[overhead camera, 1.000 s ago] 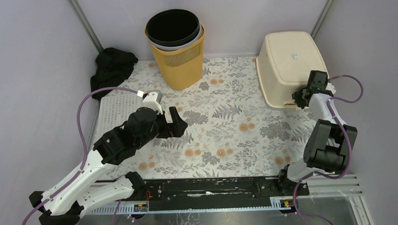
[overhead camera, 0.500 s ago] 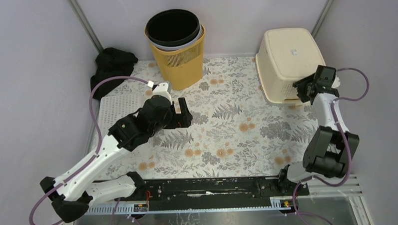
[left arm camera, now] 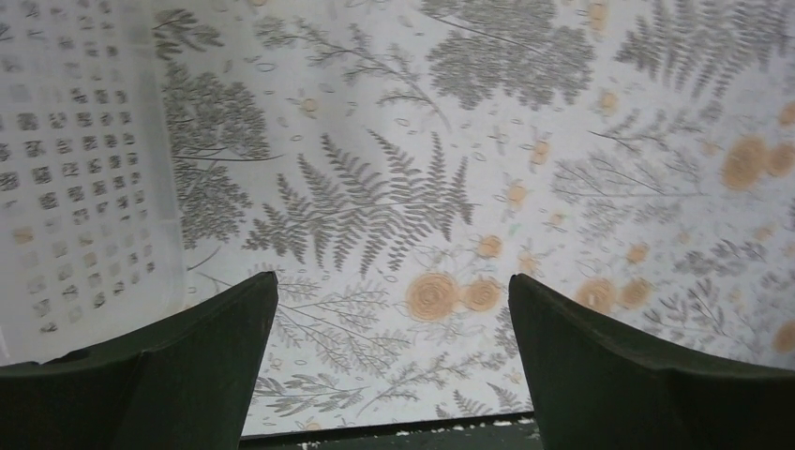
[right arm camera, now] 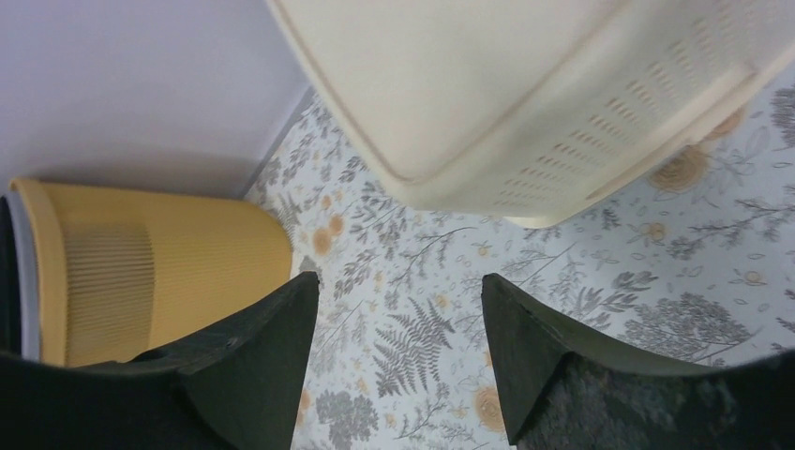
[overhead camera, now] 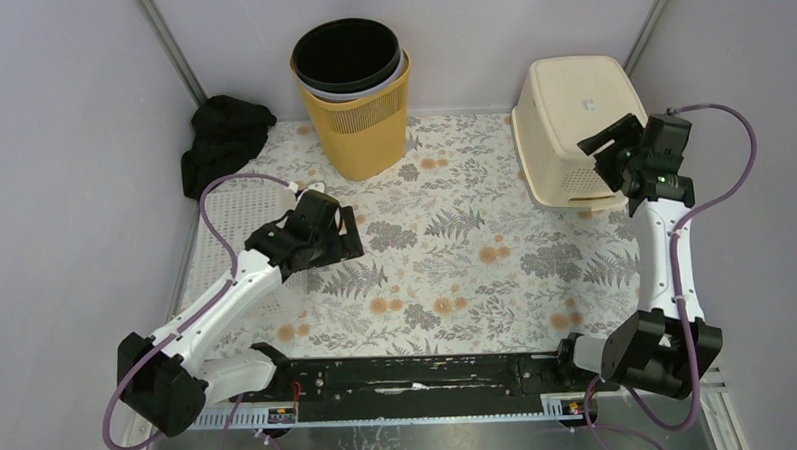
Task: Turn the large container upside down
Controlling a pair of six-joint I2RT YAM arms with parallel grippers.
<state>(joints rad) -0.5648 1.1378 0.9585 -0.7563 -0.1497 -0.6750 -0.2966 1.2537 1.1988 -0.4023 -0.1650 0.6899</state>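
The large container [overhead camera: 574, 119] is a cream slotted basket at the back right of the table, lying bottom up with its rim on the flowered cloth. In the right wrist view the large container [right arm camera: 525, 84] fills the top. My right gripper [overhead camera: 612, 149] hovers over the container's near right corner, open, with nothing between its fingers; the right gripper [right arm camera: 401, 279] looks down past it at bare cloth. My left gripper [overhead camera: 349, 233] is open over the left middle of the table. Under the left gripper [left arm camera: 394, 281] there is only cloth.
A yellow bin [overhead camera: 356, 116] with a black liner stands at the back centre, and the yellow bin [right arm camera: 159, 267] shows left of the right fingers. A black cloth [overhead camera: 226, 136] lies back left. A white perforated mat [overhead camera: 229, 221] covers the table's left side.
My right gripper has opened, come off the container's near edge and risen. The left gripper has come down lower, still open. The container has stayed put.
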